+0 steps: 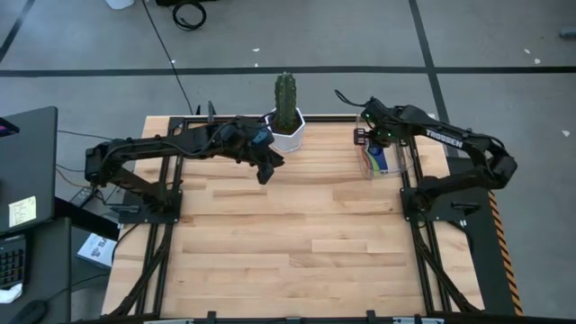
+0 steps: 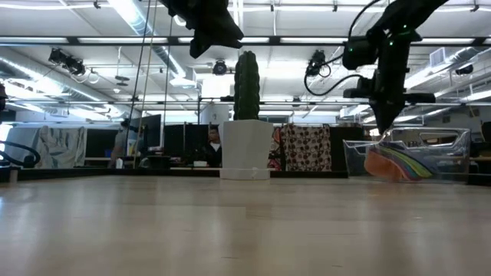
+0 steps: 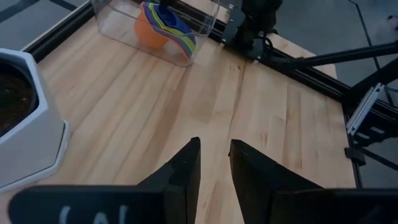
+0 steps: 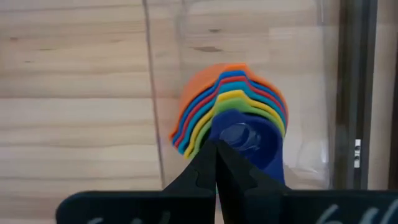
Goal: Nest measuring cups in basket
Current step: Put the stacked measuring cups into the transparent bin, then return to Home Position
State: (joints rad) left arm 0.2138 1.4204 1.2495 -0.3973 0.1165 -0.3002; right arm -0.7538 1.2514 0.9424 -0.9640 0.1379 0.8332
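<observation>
The measuring cups (image 4: 233,106) are nested in one stack, orange outermost and a dark blue-purple one innermost. The stack lies tilted inside the clear basket (image 1: 387,166) near the table's far right corner, and also shows in the low view as the cups (image 2: 406,165) and in the left wrist view as the cups (image 3: 165,28). My right gripper (image 4: 216,152) is shut and hovers just above the stack, at the height of the basket's rim (image 2: 460,134), as the right gripper (image 2: 381,126) shows in the low view. My left gripper (image 3: 214,165) is slightly open, holds nothing, and hangs high over the table beside the cactus pot.
A white faceted pot with a green cactus (image 1: 288,126) stands at the middle of the far edge, close to my left gripper (image 1: 266,167). Bare wooden table (image 1: 297,243) spreads across the middle and near side. The black frame rail (image 3: 298,59) runs behind the basket.
</observation>
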